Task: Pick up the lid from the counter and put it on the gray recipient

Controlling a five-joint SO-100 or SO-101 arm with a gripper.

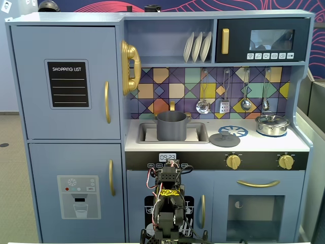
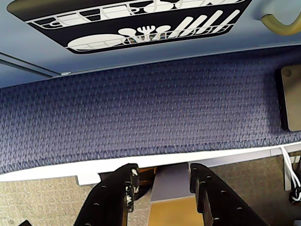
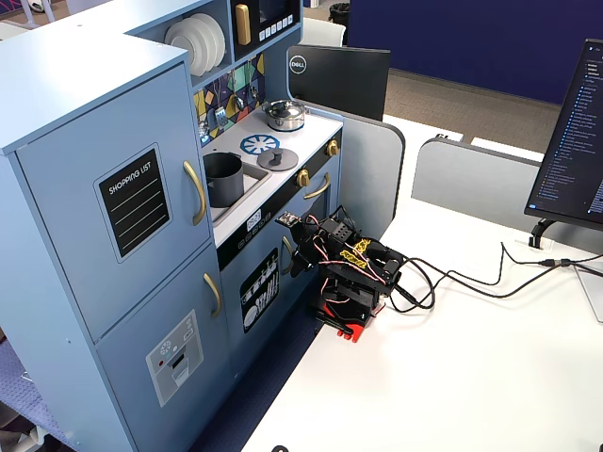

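The lid (image 1: 224,139) (image 3: 276,158), a flat dark-gray disc with a small knob, lies on the white counter just right of the sink in a fixed view. The gray recipient (image 1: 171,126) (image 3: 222,179) stands upright in the sink, its top uncovered. My arm (image 1: 167,203) (image 3: 353,273) sits folded low in front of the toy kitchen, well below the counter. In the wrist view my gripper (image 2: 163,170) is open with nothing between its black fingers. It points down at the blue carpet and the white table edge.
A shiny silver pot (image 1: 272,124) (image 3: 284,115) with its own lid stands on the right of the counter. Utensils (image 1: 224,105) hang above it. Cables (image 3: 471,278) run across the white table to the arm, and a monitor (image 3: 575,141) stands at the right.
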